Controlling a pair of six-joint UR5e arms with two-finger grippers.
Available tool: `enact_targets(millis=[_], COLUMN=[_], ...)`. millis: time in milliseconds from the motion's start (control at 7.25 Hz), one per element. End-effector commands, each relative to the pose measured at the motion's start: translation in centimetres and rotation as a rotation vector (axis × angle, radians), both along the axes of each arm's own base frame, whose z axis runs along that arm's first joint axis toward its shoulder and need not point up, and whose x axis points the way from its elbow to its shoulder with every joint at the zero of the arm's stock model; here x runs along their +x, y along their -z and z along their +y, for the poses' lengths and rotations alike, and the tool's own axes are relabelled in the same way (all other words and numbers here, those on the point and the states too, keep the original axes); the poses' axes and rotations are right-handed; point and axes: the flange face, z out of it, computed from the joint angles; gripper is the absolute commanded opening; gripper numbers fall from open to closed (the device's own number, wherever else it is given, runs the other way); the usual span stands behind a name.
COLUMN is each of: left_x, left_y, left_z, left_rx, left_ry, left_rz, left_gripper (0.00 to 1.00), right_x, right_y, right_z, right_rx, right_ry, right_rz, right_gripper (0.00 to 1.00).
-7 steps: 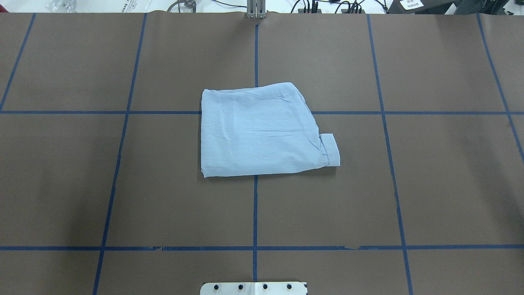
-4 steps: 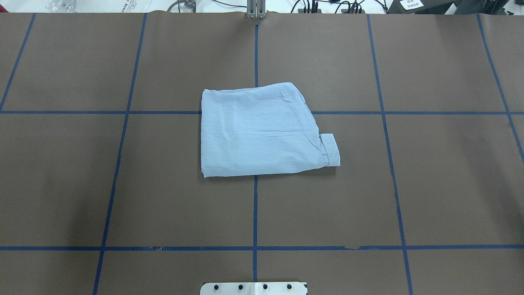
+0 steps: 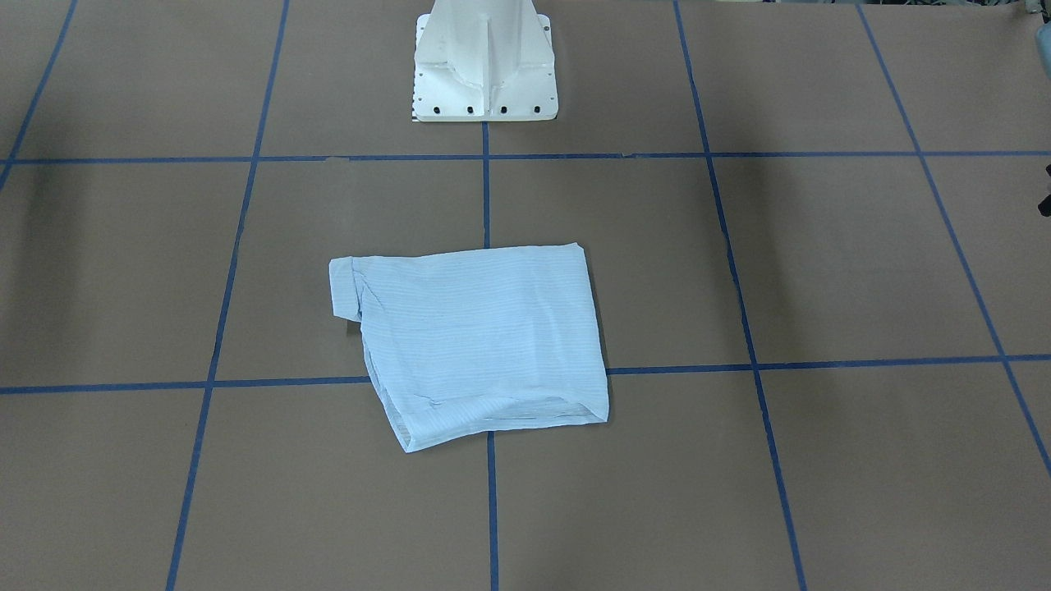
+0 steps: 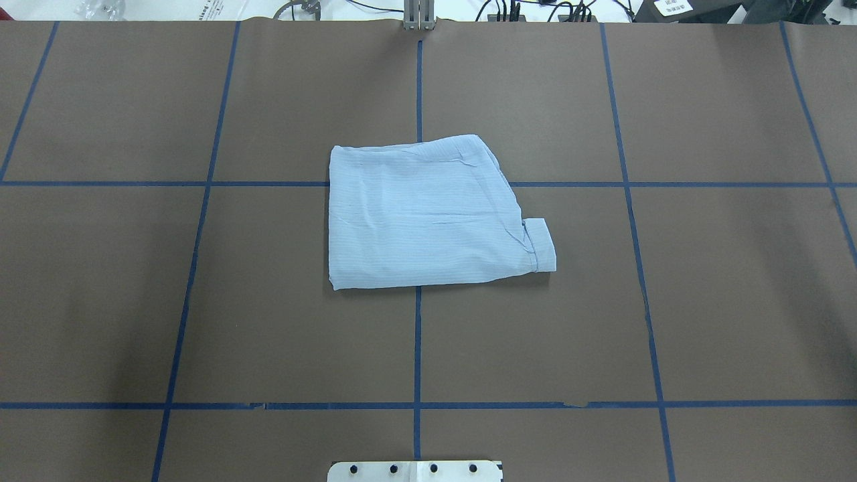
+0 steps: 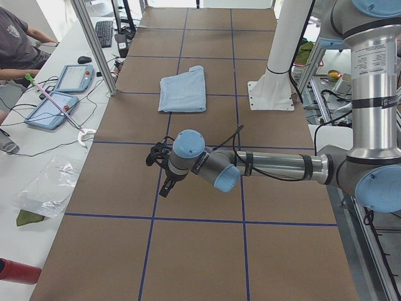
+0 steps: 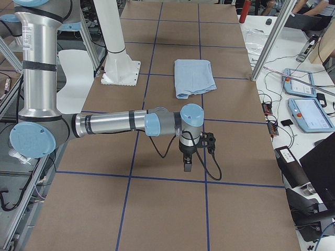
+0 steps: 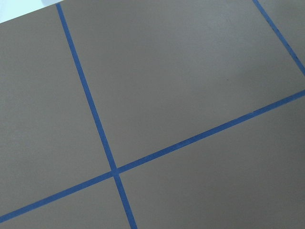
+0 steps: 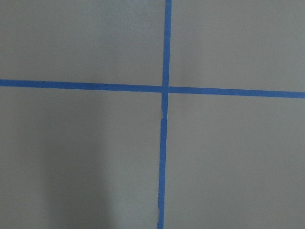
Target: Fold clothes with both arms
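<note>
Where blue tape lines point(image 4: 417, 348) cross on the brown counter point(image 4: 736, 301), a thin, finely striped pale blue shirt point(image 4: 428, 214) lies folded into a rough rectangle, one cuff point(image 4: 541, 244) poking out. The left pincer point(image 5: 166, 188) and right pincer point(image 6: 187, 166) hang well apart from it; whether spread or pressed together, I cannot tell.

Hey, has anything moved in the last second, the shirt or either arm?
Nothing visibly changed. The folded shirt lies in the same spot on the table, in the same shape, and no arm shows in the overhead view, then or now.
</note>
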Motion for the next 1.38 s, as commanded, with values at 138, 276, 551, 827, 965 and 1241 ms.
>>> enact_targets(millis=[138,276,551,827,965,1241], left_x=[-0.8,-1.1,-2.5,-2.6,-2.8,-2.9], left_y=[-0.6,-1.0,-1.9,-2.1,-2.3,-2.1], left_z=[-0.4,-0.5,0.0,0.6,0.7,0.6], left_rx=[0.001,-0.007,-0.121,-0.119,-0.120,-0.117], left_ry=[0.051,0.069,0.089,0.090,0.096,0.098], left_rz=[-0.073,-0.102,-0.103,-0.106,-0.112,-0.111], left_gripper=[1.00,1.00,1.00,1.00,1.00,1.00], right_x=[0.0,0.0,0.0,0.0,0.0,0.0], right_y=[-0.2,-0.4,-0.4,-0.3,-0.3,-0.2], right_z=[0.0,0.0,0.0,0.0,0.0,0.0], right_rx=[-0.002,-0.005,-0.007,-0.006,-0.008,-0.007], right_ry=[0.001,0.001,-0.002,-0.001,-0.003,-0.003], right_rz=[0.002,0.002,0.004,0.002,0.002,0.000], right_gripper=[1.00,1.00,1.00,1.00,1.00,1.00])
